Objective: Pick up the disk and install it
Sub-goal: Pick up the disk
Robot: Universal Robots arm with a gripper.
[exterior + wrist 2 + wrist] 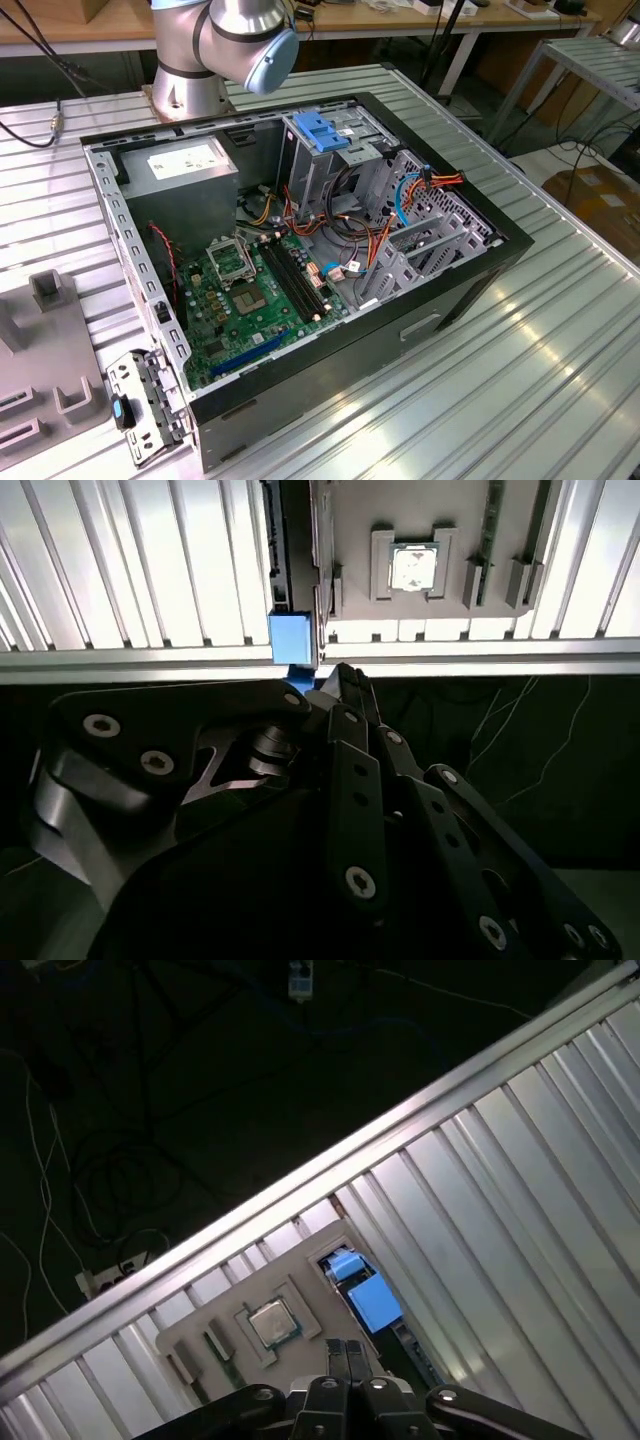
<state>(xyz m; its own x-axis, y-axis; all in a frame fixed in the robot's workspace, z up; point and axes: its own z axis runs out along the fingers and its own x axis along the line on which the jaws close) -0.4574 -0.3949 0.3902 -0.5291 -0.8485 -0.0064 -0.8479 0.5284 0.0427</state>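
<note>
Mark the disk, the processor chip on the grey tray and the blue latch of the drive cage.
the disk (372,1300), first wrist view, on its blue plastic rail.
the processor chip (274,1322), first wrist view, on its metal top.
the blue latch (322,130), exterior view, on its flat face.

blue-railed disk (373,1303), green motherboard (228,310), ribbed silver table (520,370).

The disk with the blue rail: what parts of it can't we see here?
- Second wrist view: the disk shows no label; the picture's edge cuts off one end, and the gripper covers the other.
- First wrist view: the gripper hides part of the disk.
- Both wrist views: whether the gripper touches the disk cannot be told.
</note>
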